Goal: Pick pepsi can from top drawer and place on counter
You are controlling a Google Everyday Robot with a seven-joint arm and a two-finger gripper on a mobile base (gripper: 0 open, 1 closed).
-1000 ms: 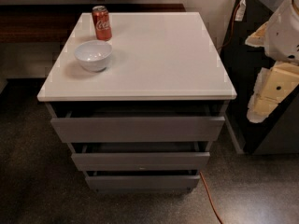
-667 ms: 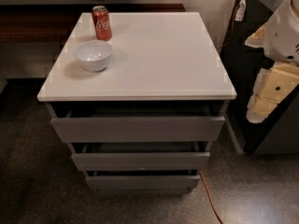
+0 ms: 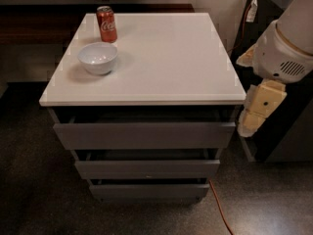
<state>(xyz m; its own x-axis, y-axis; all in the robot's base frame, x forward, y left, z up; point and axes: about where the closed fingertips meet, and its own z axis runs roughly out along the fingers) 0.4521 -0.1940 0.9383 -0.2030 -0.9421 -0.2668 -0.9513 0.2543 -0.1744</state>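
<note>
The top drawer (image 3: 144,133) of the grey cabinet stands pulled out a little below the white counter (image 3: 161,62). Its inside is dark and mostly hidden under the counter's edge. The pepsi can is hidden; I see no dark blue can anywhere. My gripper (image 3: 257,109) hangs at the right of the cabinet, beside the counter's front right corner, a little higher than the counter top. It points down and touches nothing.
A red Coca-Cola can (image 3: 106,24) stands at the counter's back left, with a white bowl (image 3: 98,58) in front of it. Two lower grey drawers (image 3: 146,168) are slightly open. An orange cable (image 3: 220,209) runs along the floor at the right. Dark equipment stands behind my arm.
My arm and gripper have moved a little left and down, closer to the cabinet's right side. The cans, bowl and drawers have not moved.
</note>
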